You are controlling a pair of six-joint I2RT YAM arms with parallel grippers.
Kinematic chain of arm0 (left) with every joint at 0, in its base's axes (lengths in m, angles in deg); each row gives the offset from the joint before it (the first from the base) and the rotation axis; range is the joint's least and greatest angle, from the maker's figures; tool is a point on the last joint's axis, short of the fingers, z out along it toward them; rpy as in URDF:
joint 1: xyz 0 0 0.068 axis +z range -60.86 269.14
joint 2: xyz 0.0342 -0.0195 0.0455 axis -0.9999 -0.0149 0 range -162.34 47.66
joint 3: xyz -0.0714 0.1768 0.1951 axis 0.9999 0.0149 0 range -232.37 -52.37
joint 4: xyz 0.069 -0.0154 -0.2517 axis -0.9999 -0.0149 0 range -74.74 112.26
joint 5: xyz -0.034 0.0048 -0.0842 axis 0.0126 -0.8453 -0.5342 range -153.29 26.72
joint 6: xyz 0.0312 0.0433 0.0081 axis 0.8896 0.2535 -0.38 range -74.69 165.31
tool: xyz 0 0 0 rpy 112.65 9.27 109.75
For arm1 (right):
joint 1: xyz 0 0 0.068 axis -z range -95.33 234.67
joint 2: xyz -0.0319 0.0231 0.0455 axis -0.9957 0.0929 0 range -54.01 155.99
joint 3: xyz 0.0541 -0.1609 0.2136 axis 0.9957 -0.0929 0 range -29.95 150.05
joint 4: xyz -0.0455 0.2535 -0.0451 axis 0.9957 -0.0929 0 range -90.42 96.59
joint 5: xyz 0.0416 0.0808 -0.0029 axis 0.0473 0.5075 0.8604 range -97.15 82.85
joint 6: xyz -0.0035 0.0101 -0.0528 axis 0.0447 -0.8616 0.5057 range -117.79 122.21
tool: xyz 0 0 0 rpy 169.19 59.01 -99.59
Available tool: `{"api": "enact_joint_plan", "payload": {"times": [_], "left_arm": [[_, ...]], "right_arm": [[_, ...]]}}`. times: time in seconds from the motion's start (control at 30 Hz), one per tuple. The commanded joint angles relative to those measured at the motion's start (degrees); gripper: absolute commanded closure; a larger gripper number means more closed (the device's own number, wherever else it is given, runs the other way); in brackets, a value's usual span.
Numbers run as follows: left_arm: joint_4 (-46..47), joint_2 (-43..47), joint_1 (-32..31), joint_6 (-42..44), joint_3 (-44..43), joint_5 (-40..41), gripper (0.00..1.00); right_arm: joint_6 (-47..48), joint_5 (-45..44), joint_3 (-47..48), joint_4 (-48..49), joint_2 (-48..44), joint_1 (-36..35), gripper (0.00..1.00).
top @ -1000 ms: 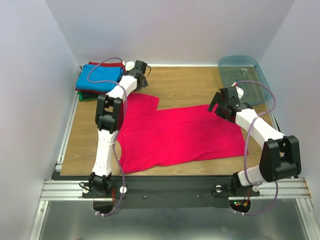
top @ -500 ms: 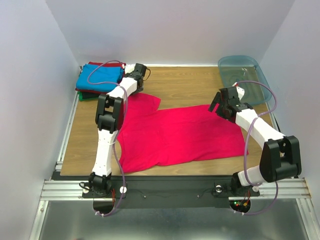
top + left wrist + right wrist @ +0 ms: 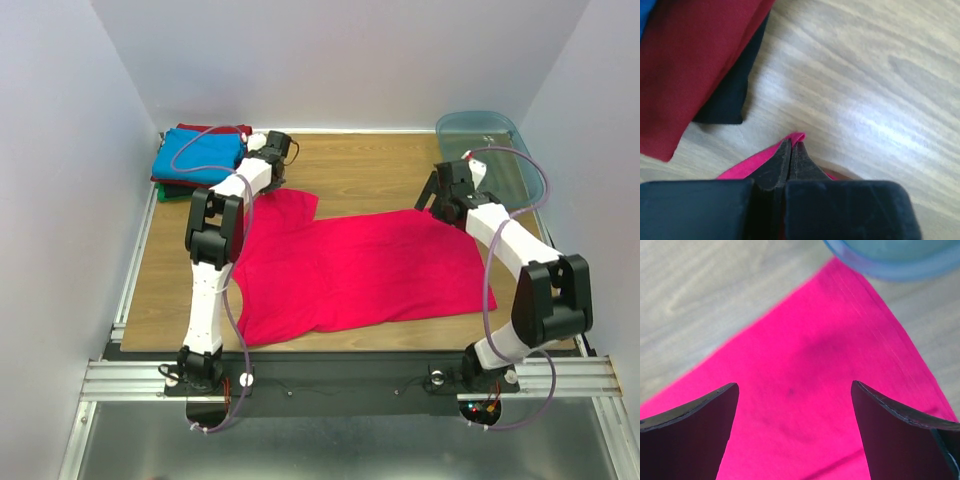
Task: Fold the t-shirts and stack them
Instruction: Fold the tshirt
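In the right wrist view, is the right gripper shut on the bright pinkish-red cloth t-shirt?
No, the right gripper is open, its fingers wide apart with the bright pinkish-red cloth t-shirt lying unpinched between them.

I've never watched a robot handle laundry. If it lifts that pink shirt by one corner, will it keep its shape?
Probably not: the shirt lies thin and flat on the table, so it should droop and fold. It seems light: the left gripper is shut on just a small tip of it.
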Motion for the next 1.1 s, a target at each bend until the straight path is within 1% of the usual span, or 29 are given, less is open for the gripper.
{"api": "enact_joint_plan", "payload": {"times": [0.0, 0.17, 0.2, 0.27, 0.43, 0.53, 0.63, 0.73, 0.8, 0.87, 0.97, 1.07], "left_arm": [[-1.7, 5.9, -0.4, 1.4, 4.1, -2.4, 1.00], [4.4, 13.1, -0.4, 2.4, 12.0, -4.9, 1.00], [5.2, 14.1, -0.5, 3.0, 13.0, -5.0, 1.00], [6.5, 16.3, -0.5, 3.4, 15.1, -4.9, 1.00], [8.7, 19.7, -0.6, 4.3, 17.8, -5.6, 1.00], [9.4, 21.2, -1.0, 4.8, 19.1, -6.2, 1.00], [9.4, 22.0, -1.4, 4.7, 20.4, -5.8, 1.00], [9.9, 24.3, -1.7, 3.9, 22.6, -5.3, 1.00], [10.6, 25.4, -1.8, 3.6, 24.5, -5.4, 1.00], [11.2, 26.5, -2.1, 3.4, 25.4, -5.6, 1.00], [11.4, 27.7, -2.7, 3.1, 26.8, -5.6, 1.00], [12.2, 29.2, -3.0, 3.2, 27.8, -5.0, 1.00]], "right_arm": [[-0.3, -2.8, 6.4, 3.2, 5.7, 0.1, 0.00], [-3.3, -7.9, 12.0, 3.2, 13.3, 0.1, 0.00], [-3.5, -7.9, 13.9, 3.1, 15.8, 0.1, 0.00], [-3.7, -7.2, 15.5, 3.1, 18.0, 0.1, 0.02], [-5.3, -9.0, 18.9, 2.8, 24.4, 0.1, 0.06], [-5.9, -9.9, 22.1, 2.6, 28.4, 0.1, 0.13], [-6.3, -10.3, 21.9, 2.1, 29.1, 0.1, 0.17], [-6.3, -11.9, 20.1, 1.9, 28.9, 0.1, 0.27], [-6.7, -12.4, 18.5, 1.7, 28.4, 0.1, 0.37], [-7.1, -13.2, 17.5, 1.7, 28.2, 0.1, 0.44], [-7.5, -13.7, 16.5, 1.7, 28.3, 0.1, 0.51], [-7.3, -14.3, 16.3, 1.5, 29.0, 0.1, 0.54]]}}
